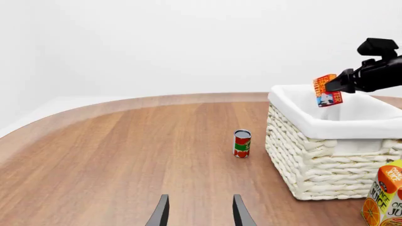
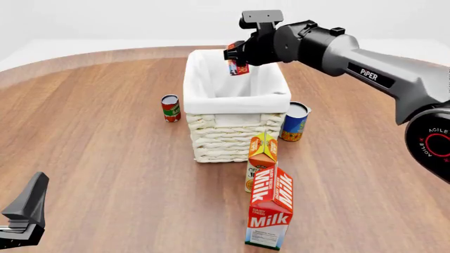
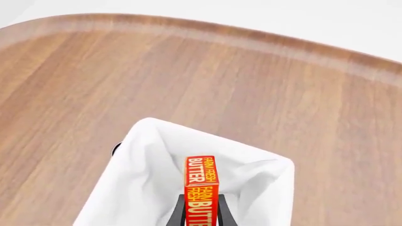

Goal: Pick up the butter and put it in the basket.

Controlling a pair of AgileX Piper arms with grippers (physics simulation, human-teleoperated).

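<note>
The butter (image 2: pixel 237 67) is a small red-orange box held in the air above the far end of the basket (image 2: pixel 235 95), a large cream wicker basket with a white liner. My right gripper (image 2: pixel 235 55) is shut on it. In the right wrist view the butter (image 3: pixel 201 190) stands on edge between the fingers, over the basket's white lining (image 3: pixel 141 179). From the left wrist, the butter (image 1: pixel 326 90) hangs over the basket (image 1: pixel 333 141). My left gripper (image 1: pixel 199 214) is open and empty, low over the table at the near left (image 2: pixel 25 216).
A small red can (image 2: pixel 170 107) stands left of the basket and a blue-and-yellow can (image 2: pixel 294 122) right of it. An orange juice carton (image 2: pixel 262 158) and a tall milk carton (image 2: pixel 271 208) stand in front of the basket. The wooden table (image 2: pixel 98 147) curves away at the back.
</note>
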